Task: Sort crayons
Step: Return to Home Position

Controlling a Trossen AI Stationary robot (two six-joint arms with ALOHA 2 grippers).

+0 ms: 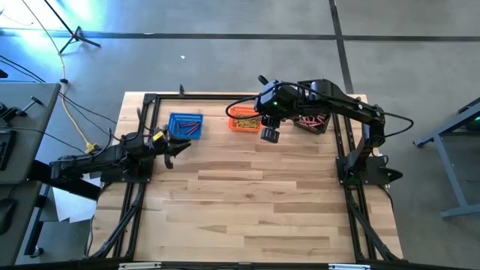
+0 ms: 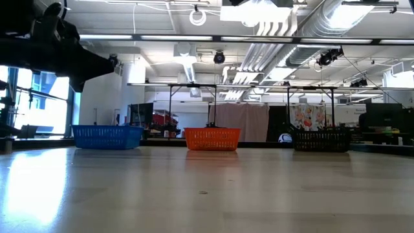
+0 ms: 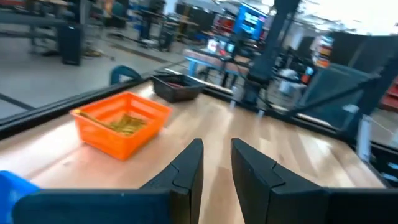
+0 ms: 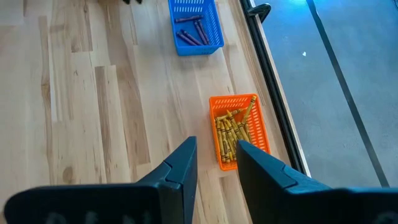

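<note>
Under both arms, the wooden tabletop (image 1: 255, 202) is bounded by a black rail frame (image 1: 150, 97) along its sides and far edge.

Left arm (image 1: 90, 161): is held raised at the left side of the tabletop. The left gripper (image 3: 216, 146) points inward and sits just short of the blue basket (image 1: 185, 125). Its fingers (image 3: 188, 171) stand a narrow gap apart, with nothing between them.

Right arm (image 1: 352, 112): reaches from its base at the right side across the far part of the tabletop. The right gripper (image 4: 216, 144) is raised above the boards, just beside the orange basket (image 1: 244, 120). Its fingers (image 4: 179, 165) are likewise parted by a narrow gap and hold nothing.

Baskets: three mesh baskets stand in a row along the far edge, apart from one another. The blue one is at the left, the orange one in the middle, and the black basket (image 1: 324, 129) at the right, partly under the right arm.

Contents: dark purple crayons (image 4: 191, 31) lie in the blue basket, yellow crayons (image 4: 233, 134) cover the floor of the orange basket, and reddish crayons (image 1: 311, 120) show inside the black basket
</note>
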